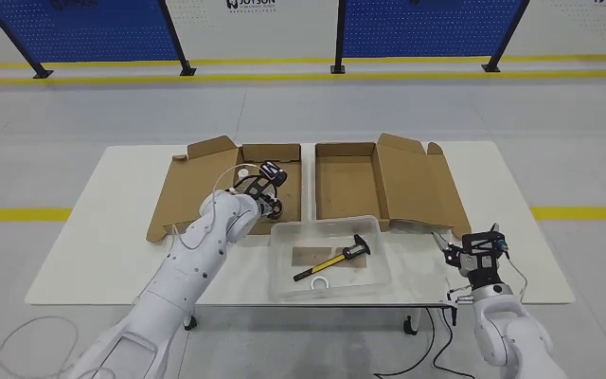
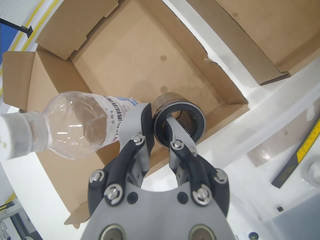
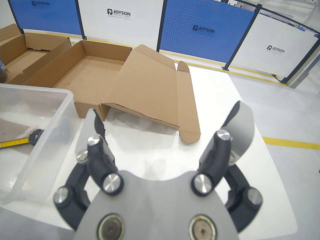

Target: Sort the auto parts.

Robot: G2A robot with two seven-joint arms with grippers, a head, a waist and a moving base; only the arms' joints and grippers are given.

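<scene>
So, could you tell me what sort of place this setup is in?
Probably a factory floor or robotics test hall: yellow lines mark the floor, blue and white perforated partition panels fence the area, and a white table holds open cardboard boxes.

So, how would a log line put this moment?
left gripper: shut on bearing, over left box | right gripper: open, beside clear bin

The top camera sits above the arms, looking steeply down on the whole bench [image 1: 114,218], with the left box [image 1: 292,204], right box [image 1: 346,185] and clear tub [image 1: 379,256]. The left wrist camera hangs close over the left box, facing into it. The right wrist camera sits low by the bench's right edge on the robot's side, facing across the right box and tub corner toward the blue panels [image 3: 207,26].
</scene>
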